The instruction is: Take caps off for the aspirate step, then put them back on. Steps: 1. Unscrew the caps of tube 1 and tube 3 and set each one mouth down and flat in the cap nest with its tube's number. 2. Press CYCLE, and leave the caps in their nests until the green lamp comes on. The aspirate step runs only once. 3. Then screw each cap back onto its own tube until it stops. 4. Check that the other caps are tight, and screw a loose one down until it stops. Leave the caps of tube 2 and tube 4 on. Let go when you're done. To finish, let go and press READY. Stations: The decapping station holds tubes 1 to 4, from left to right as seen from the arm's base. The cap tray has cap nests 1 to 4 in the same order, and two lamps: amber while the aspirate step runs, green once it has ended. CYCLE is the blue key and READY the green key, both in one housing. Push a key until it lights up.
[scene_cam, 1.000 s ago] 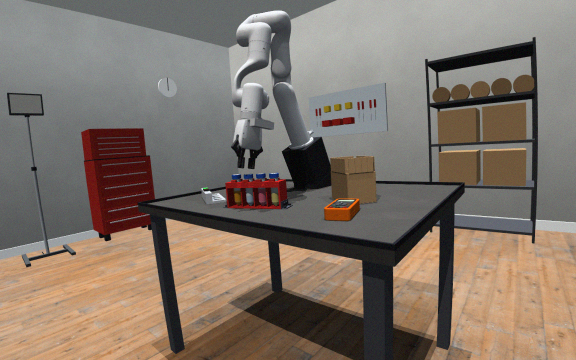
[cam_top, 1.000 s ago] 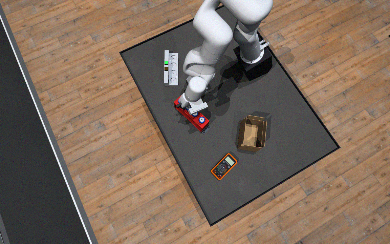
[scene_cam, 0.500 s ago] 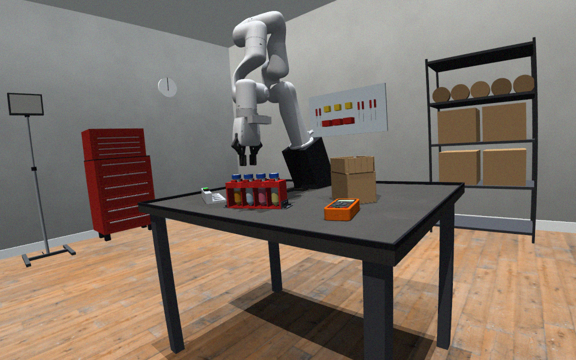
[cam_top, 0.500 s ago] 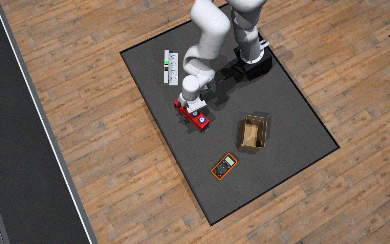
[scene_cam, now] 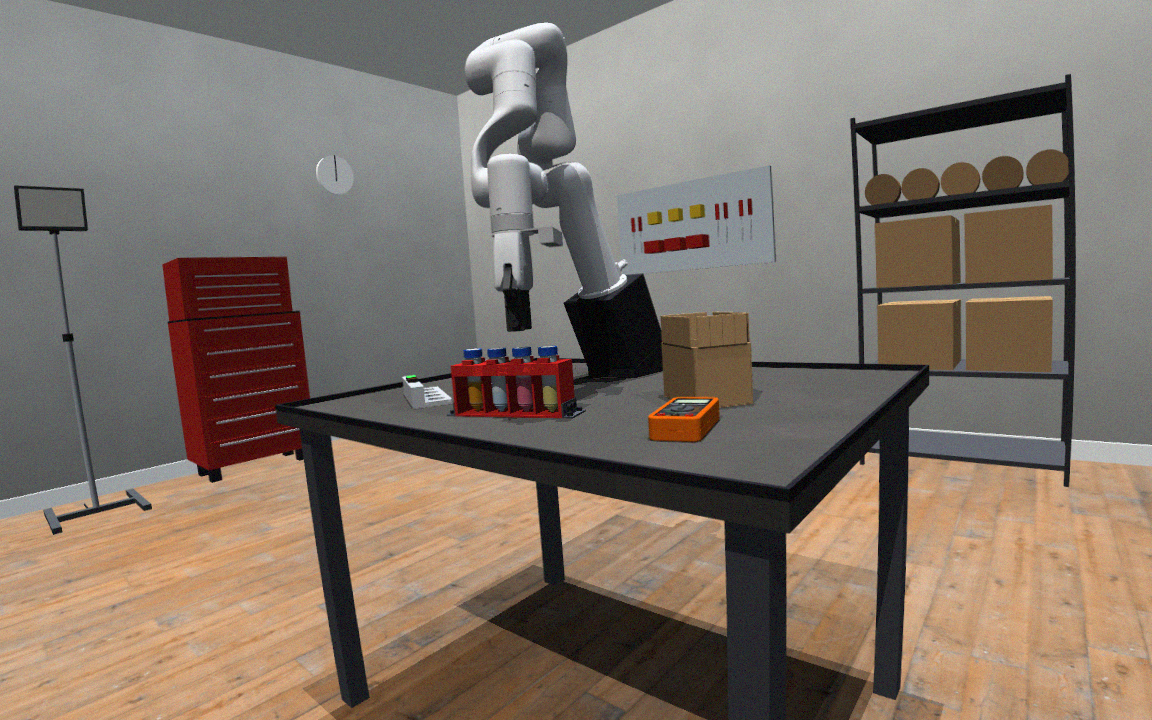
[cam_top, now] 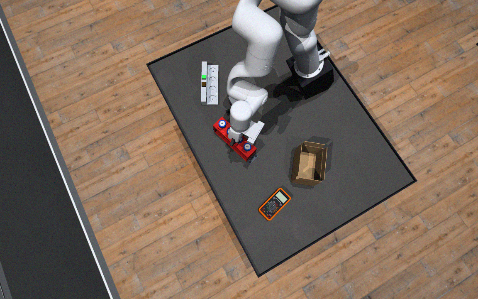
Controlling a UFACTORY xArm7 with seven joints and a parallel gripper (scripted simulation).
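Note:
The red tube rack (cam_top: 219, 130) (scene_cam: 513, 365) stands near the table's left edge and holds four tubes. In the exterior view all four carry blue caps (scene_cam: 473, 353) (scene_cam: 497, 352) (scene_cam: 521, 351) (scene_cam: 548, 351). From above only the two end caps (cam_top: 222, 123) (cam_top: 247, 146) show; the arm hides the middle ones. My gripper (cam_top: 232, 141) (scene_cam: 517, 324) points straight down, partly open and empty. It hangs a short way above the third cap from the left in the exterior view. The white cap tray (cam_top: 213, 84) (scene_cam: 426, 394) has empty nests, and its green lamp (cam_top: 203, 77) (scene_cam: 409, 377) is lit.
An open cardboard box (cam_top: 309, 163) (scene_cam: 705, 358) stands right of the rack. An orange multimeter (cam_top: 274, 203) (scene_cam: 683, 418) lies nearer the front edge. The arm's black base (cam_top: 309, 76) (scene_cam: 616, 335) sits at the back. A small dark housing (cam_top: 252, 158) adjoins the rack's end.

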